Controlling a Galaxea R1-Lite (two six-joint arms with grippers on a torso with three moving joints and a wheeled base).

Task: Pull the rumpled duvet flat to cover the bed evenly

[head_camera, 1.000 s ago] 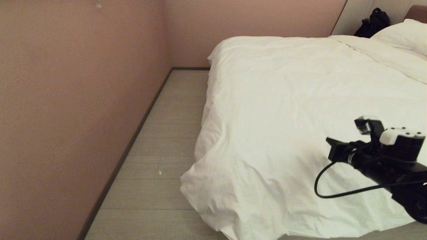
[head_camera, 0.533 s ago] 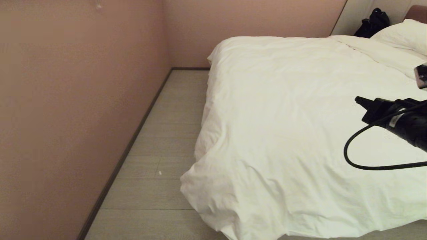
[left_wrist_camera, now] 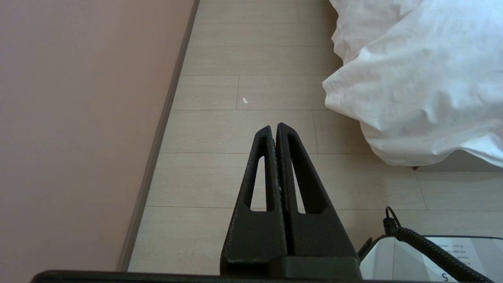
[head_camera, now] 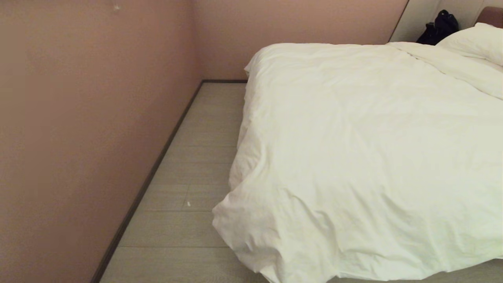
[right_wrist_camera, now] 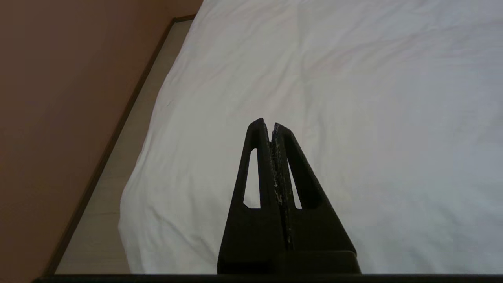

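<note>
With my right gripper [right_wrist_camera: 271, 125] pinched shut on nothing above the duvet [head_camera: 353, 157], which lay spread over the bed with 1 corner sagging to the floor [head_camera: 184, 165], and my left gripper [left_wrist_camera: 275, 127] shut and empty, I risked snagging and rumpling it

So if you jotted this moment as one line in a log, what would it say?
duvet: spread over bed, mildly creased | left gripper: shut, empty, above floor | right gripper: shut, empty, above duvet | pillow: at head end
</note>
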